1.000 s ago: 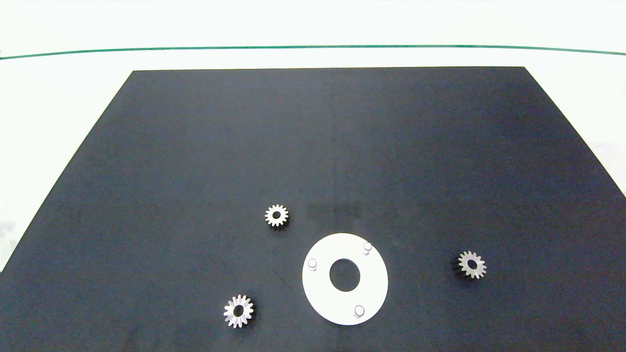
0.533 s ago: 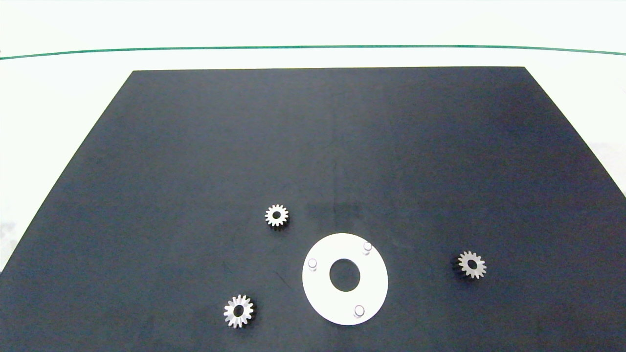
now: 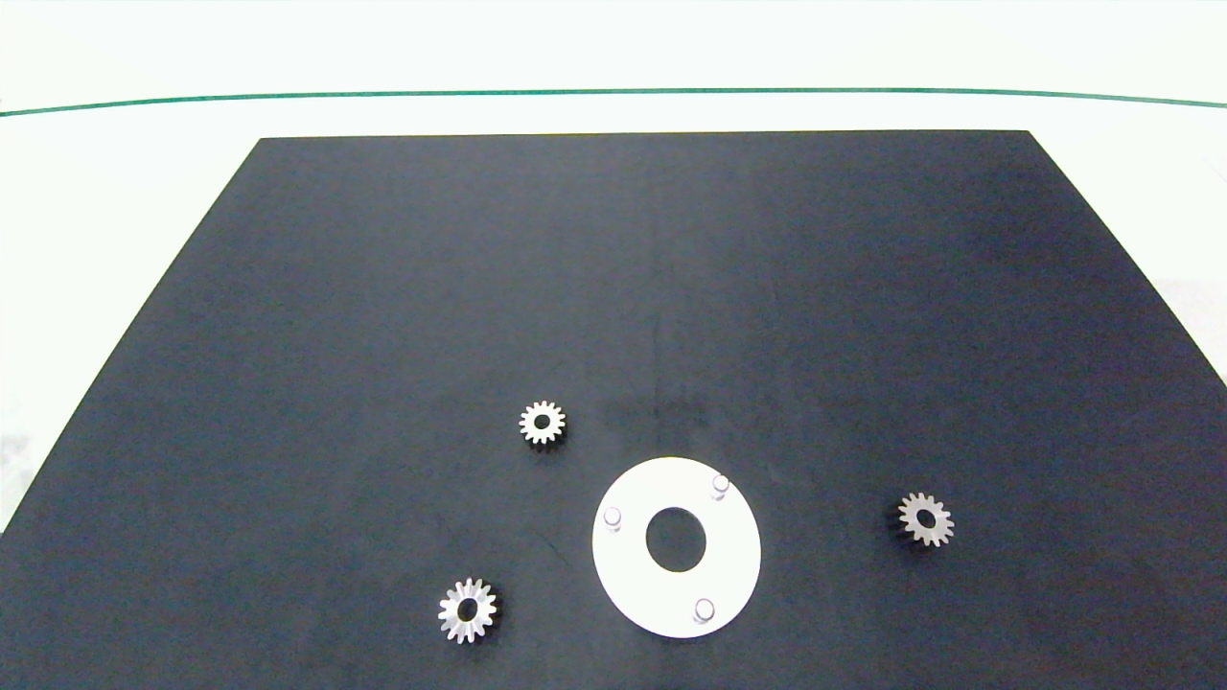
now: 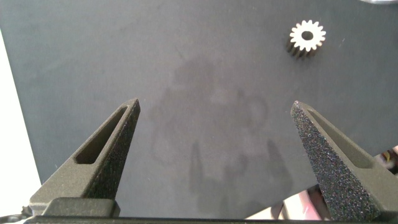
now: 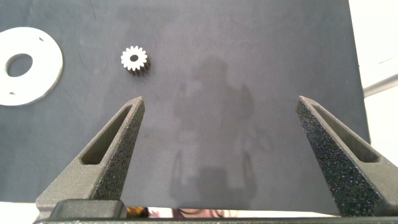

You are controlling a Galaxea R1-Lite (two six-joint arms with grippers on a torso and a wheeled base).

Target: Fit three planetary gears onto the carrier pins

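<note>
Still, gears [image 3: 543, 423] apart around disc [image 3: 623, 565].

Neither arm shows in the head view. In the right wrist view the white disc [image 5: 28, 65] is cut off by the picture's edge, and its pins are too small to make out. The black mat [image 3: 613, 287] runs past the head view's lower edge.

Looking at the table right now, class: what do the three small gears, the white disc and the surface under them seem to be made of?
The planetary gears: probably metal, silvery with bright glints on the teeth. The white disc: flat, matt, evenly white; plastic or painted metal, hard to tell. Its carrier pins: pale and silvery, likely metal. The black mat: dull, non-reflective, possibly rubber or foam.
</note>
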